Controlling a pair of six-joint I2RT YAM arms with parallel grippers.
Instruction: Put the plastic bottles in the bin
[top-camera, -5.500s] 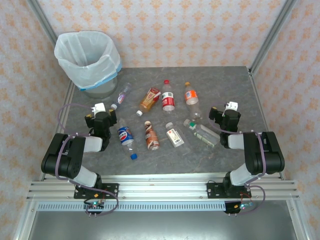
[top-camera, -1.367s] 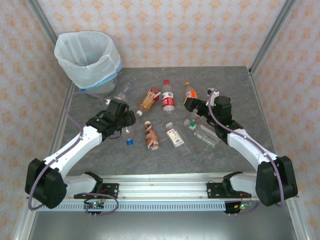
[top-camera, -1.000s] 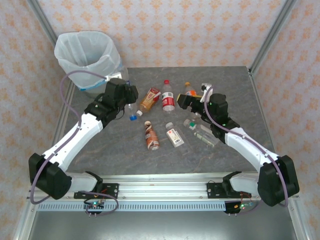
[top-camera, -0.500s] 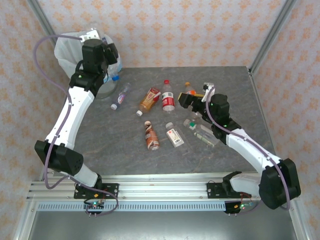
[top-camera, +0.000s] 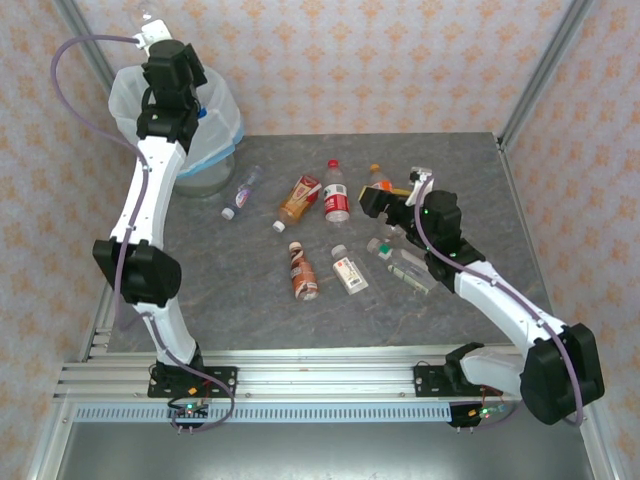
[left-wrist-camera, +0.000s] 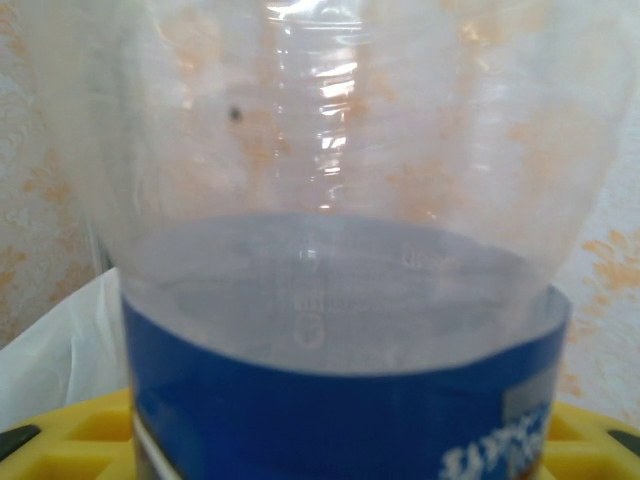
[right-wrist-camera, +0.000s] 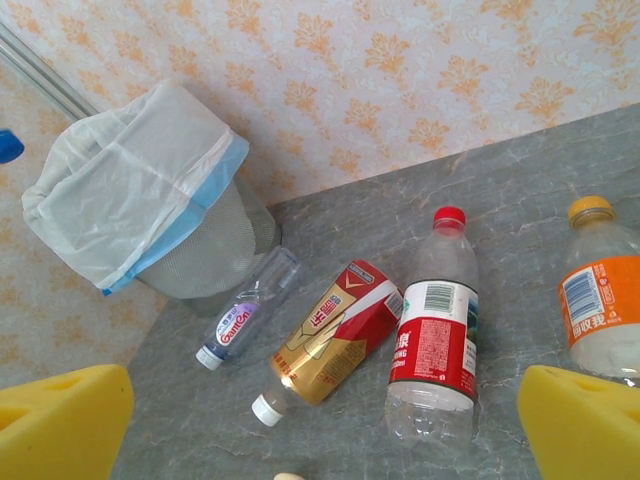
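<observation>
Having been swept up off the grey table (top-camera: 200, 300) within the last few seconds, now hanging high at the far left corner, over the white-bagged bin (top-camera: 205, 172) as seen from overhead. Meaning the left arm (top-camera: 150, 190), stretched tall and nearly straight, a moment ago bent low among the bottles.

Clamped in the left hand (top-camera: 183, 92), partly closed around its body: a clear blue-labelled bottle (left-wrist-camera: 330, 400), blue cap pointing down toward the bag. Close up from the left wrist, pressed between yellow pads (left-wrist-camera: 70, 430), with a strip of white liner below at the left. Not yet let go. Half a second ago level with the rim, now lifted clear above it. Probably placed for a drop, though hard to confirm as squarely over the mouth from these angles.

On the right, almost no change over the last second. Right hand (right-wrist-camera: 320, 430) spread fully wide, holding nothing, hovering well above the table between the red-labelled bottle (top-camera: 336, 195) and the orange-labelled bottle (top-camera: 380, 188).

Lying flat on the table: those two, a gold-and-red bottle (top-camera: 298, 197), a small clear bottle (top-camera: 243, 188) nearest the bin, a brown bottle (top-camera: 302, 272), a white-labelled bottle (top-camera: 348, 272), and two more clear bottles (top-camera: 410, 270) beside the right arm (top-camera: 500, 300).

For the task: by the look of it, one bottle a single release away from the bin, about eight yet to be fetched.
</observation>
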